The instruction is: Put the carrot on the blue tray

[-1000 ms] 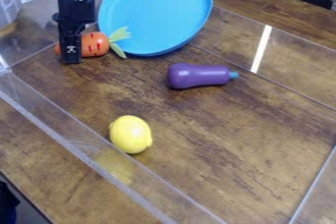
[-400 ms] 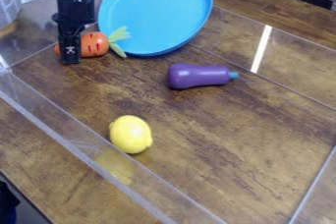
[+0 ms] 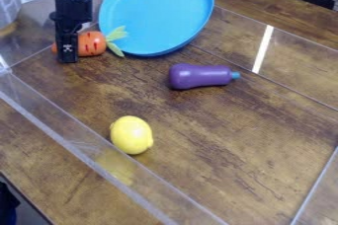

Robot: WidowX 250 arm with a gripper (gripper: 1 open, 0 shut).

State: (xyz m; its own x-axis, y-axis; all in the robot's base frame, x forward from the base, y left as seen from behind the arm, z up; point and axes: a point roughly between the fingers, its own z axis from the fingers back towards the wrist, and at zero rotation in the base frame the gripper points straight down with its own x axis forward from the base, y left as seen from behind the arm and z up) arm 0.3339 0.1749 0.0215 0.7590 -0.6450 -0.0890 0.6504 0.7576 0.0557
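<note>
Gripper [image 3: 73, 43]: black, pointing straight down at upper-left of desk; jaws clenched on the carrot, which is grasped w/ fingertips low by the desk top.
Carrot [image 3: 91, 42]: small, orange; sits at the gripper, green leaves [image 3: 118, 37] pointing to 3 o'clock, touching or overlapping the tray rim, can't tell which.
Blue tray [image 3: 158, 10]: big oval, at approx 2 o'clock from carrot, just beside it.
Eggplant [image 3: 201, 75]: purple, lying on its side, 4 o'clock from carrot, well apart.
Lemon [image 3: 130, 134]: yellow, 6 o'clock from carrot, near front clear wall [image 3: 79, 140].
Desk [image 3: 251, 140]: dark wood.
</note>
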